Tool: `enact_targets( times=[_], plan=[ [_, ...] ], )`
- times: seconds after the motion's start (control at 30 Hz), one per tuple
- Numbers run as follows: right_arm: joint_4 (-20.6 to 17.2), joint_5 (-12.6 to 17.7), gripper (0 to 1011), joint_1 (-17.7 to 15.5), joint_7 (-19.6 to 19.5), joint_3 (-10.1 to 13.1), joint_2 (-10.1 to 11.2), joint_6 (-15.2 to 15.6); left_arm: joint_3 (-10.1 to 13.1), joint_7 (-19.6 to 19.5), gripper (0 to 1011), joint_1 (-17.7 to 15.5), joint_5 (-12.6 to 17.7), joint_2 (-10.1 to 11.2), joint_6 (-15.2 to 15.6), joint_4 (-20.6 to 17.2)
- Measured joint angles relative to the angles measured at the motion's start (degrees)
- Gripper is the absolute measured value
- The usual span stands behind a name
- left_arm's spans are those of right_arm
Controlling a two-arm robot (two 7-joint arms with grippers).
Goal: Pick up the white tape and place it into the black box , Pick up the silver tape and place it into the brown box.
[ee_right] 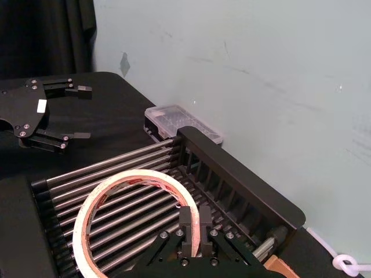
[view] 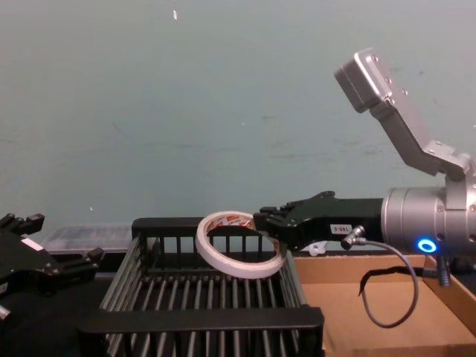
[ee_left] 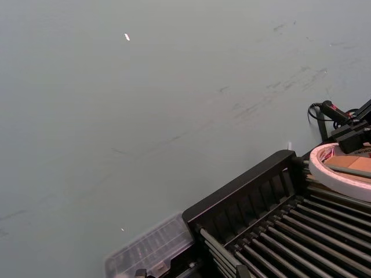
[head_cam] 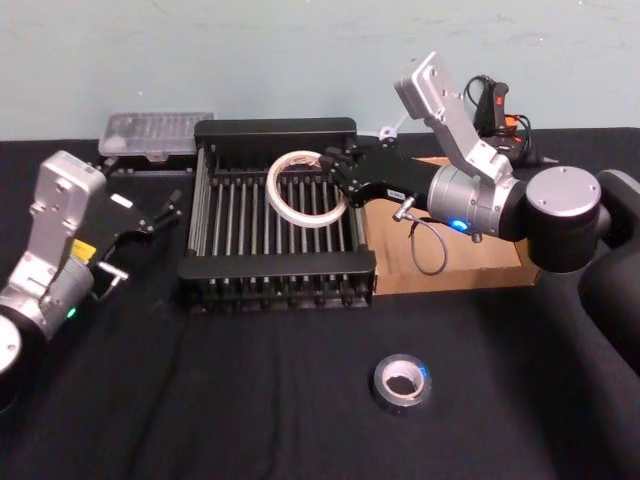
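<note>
The right gripper [head_cam: 340,172] is pinched on the rim of the white tape [head_cam: 305,190] and holds the ring above the black box [head_cam: 275,285], toward its far right corner — in the chest view it hangs tilted, clear of the slatted floor. So the first placement looks nearly made, but the release is not yet done. The silver tape [head_cam: 402,385] lies flat on the black table [head_cam: 250,400] near the front edge, untouched, and the brown box [head_cam: 470,270], just right of the crate, holds no tape where its floor shows — the whole second half is left. The left gripper [head_cam: 150,212] sits spread wide at the table's left side. The ring's inner core carries red print, too small to read.
</note>
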Motion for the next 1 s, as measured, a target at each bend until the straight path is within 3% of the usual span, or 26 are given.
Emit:
enact_targets(
  times=[0.3,1.0],
  plan=[
    [-0.27,0.14,106,-0.16,-0.03,0.12,0.13,0.11,0.0,0.0,1001,0.0,0.0,0.0,0.0,0.0],
    [-0.46,0.27,760,-0.29,-0.1,0.21,0.23,0.22,0.0,0.0,1001,0.0,0.0,0.0,0.0,0.0]
  ],
)
